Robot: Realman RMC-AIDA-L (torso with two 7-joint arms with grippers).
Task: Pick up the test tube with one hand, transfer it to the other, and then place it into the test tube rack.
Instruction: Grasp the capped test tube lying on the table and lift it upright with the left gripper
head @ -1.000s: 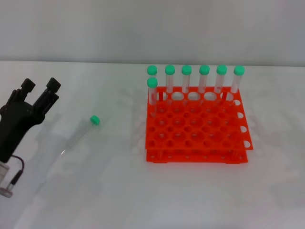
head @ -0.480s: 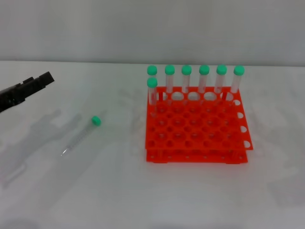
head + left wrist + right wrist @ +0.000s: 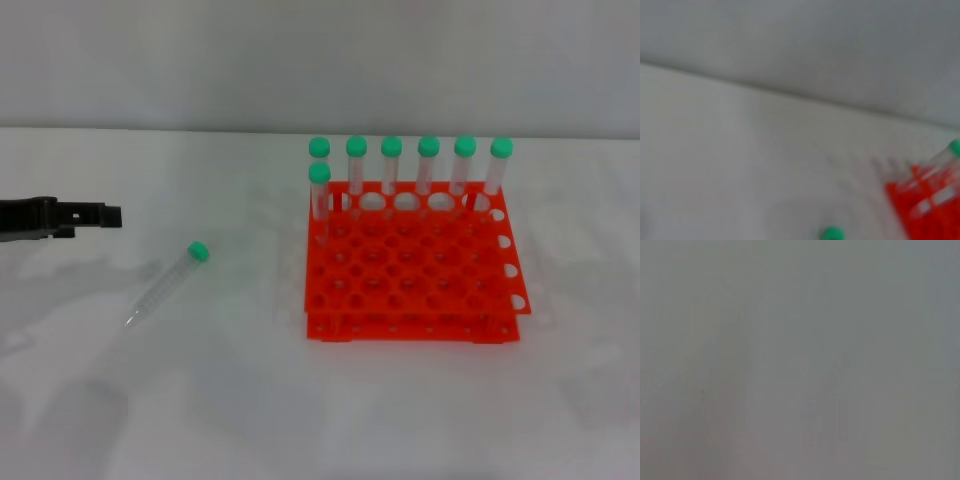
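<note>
White table (image 3: 250, 400) under even light; behind it — a plain grey wall (image 3: 320, 60).

Left gripper (image 3: 100, 215) pokes in from the head view's left edge, arm cut off, finger gap unreadable edge-on. Left wrist view's blurred: green cap (image 3: 832, 233) clipped at bottom (right wrist view shows only grey).

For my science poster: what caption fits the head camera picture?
Left gripper reaches toward a green-capped test tube lying beside the orange-red test tube rack.

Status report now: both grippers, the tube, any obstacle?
Left gripper beside tube, empty. Right gripper unseen. Test tube lying on table, left of rack. Nothing between.
</note>
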